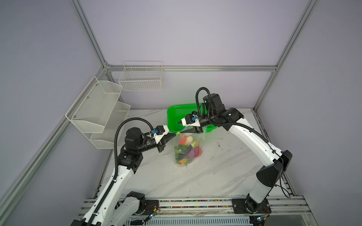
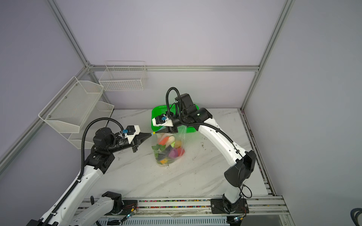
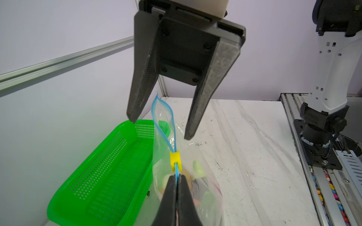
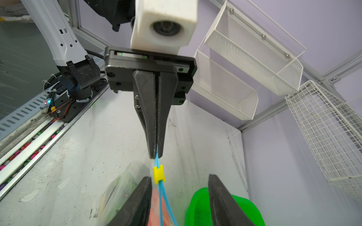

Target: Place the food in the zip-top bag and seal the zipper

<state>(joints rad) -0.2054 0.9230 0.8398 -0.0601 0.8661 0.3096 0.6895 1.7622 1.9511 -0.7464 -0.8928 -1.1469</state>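
The zip-top bag (image 1: 191,156) (image 2: 177,137) stands on the marble table with the food (image 1: 189,149) (image 2: 170,150) heaped inside. My left gripper (image 1: 175,134) (image 2: 151,134) (image 3: 177,177) is shut on the end of the light blue zipper (image 3: 163,121) (image 4: 161,195), just beside the yellow slider (image 1: 178,133) (image 3: 175,159) (image 4: 158,174). Past the slider the two zipper tracks stand apart. My right gripper (image 1: 182,127) (image 3: 161,129) (image 4: 179,178) is open and straddles the strip on the slider's other side. The tracks run close by one of its fingers (image 4: 144,191).
A bright green perforated basket (image 1: 176,113) (image 2: 156,113) (image 3: 109,176) lies empty right behind the bag. White mesh shelves (image 1: 98,109) hang on the left wall and a wire basket (image 1: 141,78) on the back wall. A rail (image 1: 195,203) runs along the front edge.
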